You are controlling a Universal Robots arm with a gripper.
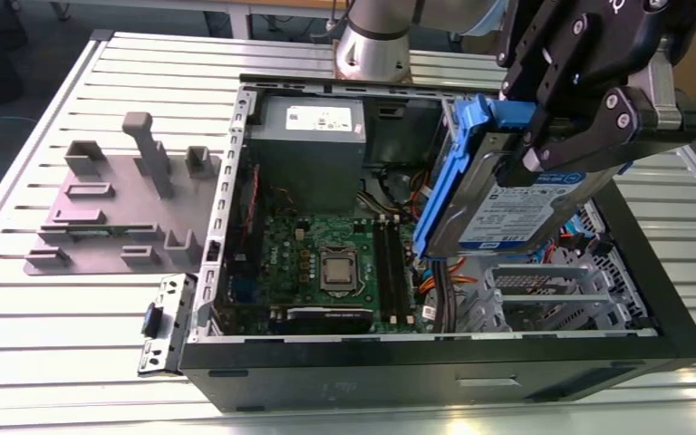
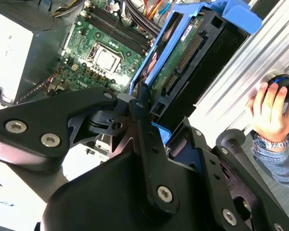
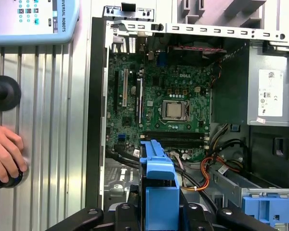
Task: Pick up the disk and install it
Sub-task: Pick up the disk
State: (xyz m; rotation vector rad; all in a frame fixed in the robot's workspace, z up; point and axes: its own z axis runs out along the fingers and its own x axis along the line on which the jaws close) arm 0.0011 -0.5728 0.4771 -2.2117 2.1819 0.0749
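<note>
The disk [image 1: 506,213], a silver drive with a white-and-blue label in a blue bracket frame, hangs tilted on edge above the open computer case [image 1: 445,362]. My black gripper [image 1: 539,163] is shut on its upper end. It sits over the case's half at the exterior view's right, above the metal drive cage [image 1: 542,299]. In the second wrist view the disk [image 2: 192,57] shows its connector edge just beyond the gripper [image 2: 149,125]. In the first wrist view the bracket end of the disk [image 3: 159,183] sticks out between the fingers, over the motherboard [image 3: 168,101].
A grey plastic stand [image 1: 119,208] with upright posts sits on the slatted table at the exterior view's left. The power supply [image 1: 312,136] fills the case's far corner. A person's hand [image 3: 5,154] rests on a black knob beside the case. Another blue bracket [image 3: 267,207] sits inside the case.
</note>
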